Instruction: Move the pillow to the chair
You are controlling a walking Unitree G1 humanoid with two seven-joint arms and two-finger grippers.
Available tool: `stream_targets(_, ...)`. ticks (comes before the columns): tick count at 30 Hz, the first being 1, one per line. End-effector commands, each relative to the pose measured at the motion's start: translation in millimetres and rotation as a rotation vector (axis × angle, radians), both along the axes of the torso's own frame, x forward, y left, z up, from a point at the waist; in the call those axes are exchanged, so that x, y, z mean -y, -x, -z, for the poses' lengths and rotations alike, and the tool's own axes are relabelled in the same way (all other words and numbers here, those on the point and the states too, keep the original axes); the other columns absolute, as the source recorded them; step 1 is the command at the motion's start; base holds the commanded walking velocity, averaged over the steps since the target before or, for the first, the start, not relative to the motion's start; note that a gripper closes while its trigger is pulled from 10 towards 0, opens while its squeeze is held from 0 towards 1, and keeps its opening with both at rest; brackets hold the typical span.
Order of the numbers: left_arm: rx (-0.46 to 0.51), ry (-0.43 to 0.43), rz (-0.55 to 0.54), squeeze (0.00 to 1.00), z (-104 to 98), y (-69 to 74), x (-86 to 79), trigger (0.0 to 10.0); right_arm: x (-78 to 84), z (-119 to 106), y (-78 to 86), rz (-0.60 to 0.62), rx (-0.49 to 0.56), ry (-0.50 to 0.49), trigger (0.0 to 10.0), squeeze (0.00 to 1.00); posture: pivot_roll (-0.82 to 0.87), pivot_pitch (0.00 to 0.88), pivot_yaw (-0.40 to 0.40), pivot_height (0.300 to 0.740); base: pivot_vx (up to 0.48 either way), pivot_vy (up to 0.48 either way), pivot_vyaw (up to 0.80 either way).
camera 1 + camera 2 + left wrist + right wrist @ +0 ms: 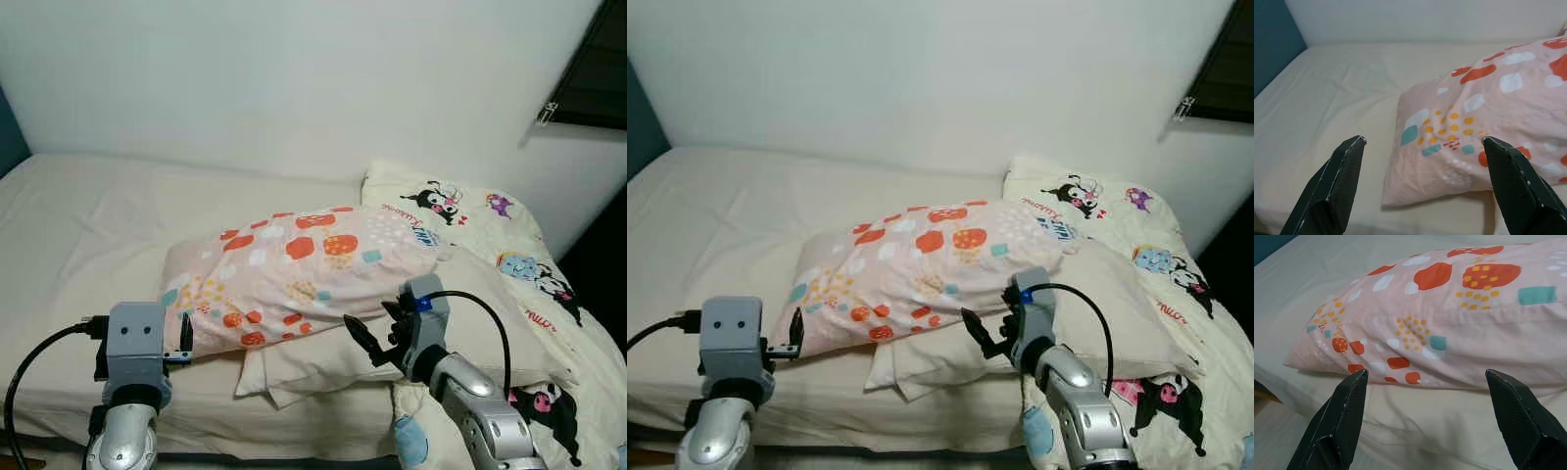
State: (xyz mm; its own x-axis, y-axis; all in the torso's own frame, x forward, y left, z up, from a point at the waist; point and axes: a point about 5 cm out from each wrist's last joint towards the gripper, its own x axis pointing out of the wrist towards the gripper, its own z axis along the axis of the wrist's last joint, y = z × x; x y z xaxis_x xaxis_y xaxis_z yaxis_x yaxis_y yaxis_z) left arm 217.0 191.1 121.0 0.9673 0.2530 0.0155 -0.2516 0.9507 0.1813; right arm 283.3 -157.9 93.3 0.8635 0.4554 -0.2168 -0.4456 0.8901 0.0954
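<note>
A pink pillow [294,269] with orange, white and teal patches lies across the bed, resting partly on a plain cream pillow [323,362]. My left gripper [182,338] hovers open just short of the pink pillow's near left corner [1415,161]. My right gripper [364,343] is open too, in front of the pillow's near long side [1440,342], over the cream pillow. Neither touches the pillow.
The bed [88,225] has a cream sheet and runs to a white wall. A cartoon-print quilt [509,255] covers its right side. A dark window frame [598,69] is at the upper right, a teal surface [1273,44] at the far left.
</note>
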Motion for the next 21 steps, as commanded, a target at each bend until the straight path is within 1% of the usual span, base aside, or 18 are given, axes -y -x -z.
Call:
stream_targets(1, -0.003, -0.003, 0.009, 0.0, 0.5, -0.5, 0.5, 10.0, 2.6, 1.6, 0.3, 0.0, -0.013, -0.01, 10.0, 0.0, 0.07, 0.0, -0.124, 0.74, 0.0, 0.0, 0.0)
stream_targets(3, -0.003, -0.003, 0.009, 0.0, 0.3, -0.6, 0.3, 10.0, 1.8, 0.6, 0.5, -0.012, -0.002, -0.005, 10.0, 0.0, 0.07, 0.0, -0.124, 0.74, 0.0, 0.0, 0.49)
stream_targets(10, -0.002, -0.002, 0.008, 0.0, 0.2, -0.8, -0.1, 10.0, 0.7, -0.1, 0.3, -0.026, -0.002, 0.009, 10.0, 0.0, 0.07, 0.0, -0.123, 0.74, 0.0, 0.0, 0.8)
stream_targets(16, -0.001, 0.003, 0.007, 0.0, -0.1, -1.2, -0.4, 10.0, 0.4, -1.1, 0.0, -0.017, 0.003, 0.001, 10.0, 0.0, 0.07, 0.0, -0.123, 0.74, 0.0, 0.0, 0.8)
stream_targets(21, 0.001, 0.0, 0.011, 0.0, -0.8, -1.5, -0.1, 10.0, 2.6, 0.5, -0.6, 0.013, -0.011, -0.012, 10.0, 0.0, 0.07, 0.0, -0.122, 0.74, 0.0, 0.0, 0.0)
